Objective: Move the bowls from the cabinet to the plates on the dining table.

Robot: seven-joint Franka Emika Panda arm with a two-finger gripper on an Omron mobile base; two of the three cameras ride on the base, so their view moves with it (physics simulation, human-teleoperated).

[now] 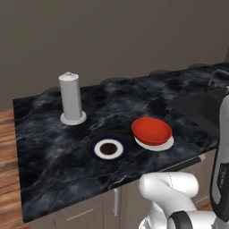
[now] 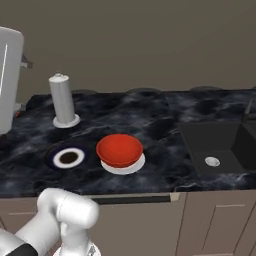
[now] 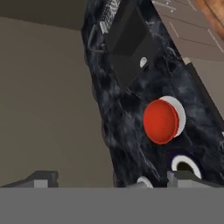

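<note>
My fingers [image 3: 111,180] are spread wide with nothing between them, raised high above the black, white-veined marble tabletop [image 1: 44,129] and looking down its length.

The glossy red shallow bowl [image 1: 151,130] already sits on a small flat white plate [image 1: 166,144], a little off-centre, so a crescent of the plate shows on the side toward the dark sink basin [image 2: 220,145]. Just beside the red bowl, on the side away from the sink, lies a round thing with a dark outer ring, a white band and a brown middle [image 1: 108,148]. I take it for the second plate, still empty, though I cannot be certain from here.

If so, only the red bowl is delivered and the second plate still waits for its bowl. The next move calls for turning away to fetch the second bowl without brushing the tall white cylinder on its round base [image 1: 71,98], which stands behind the dark-ringed dish.
</note>
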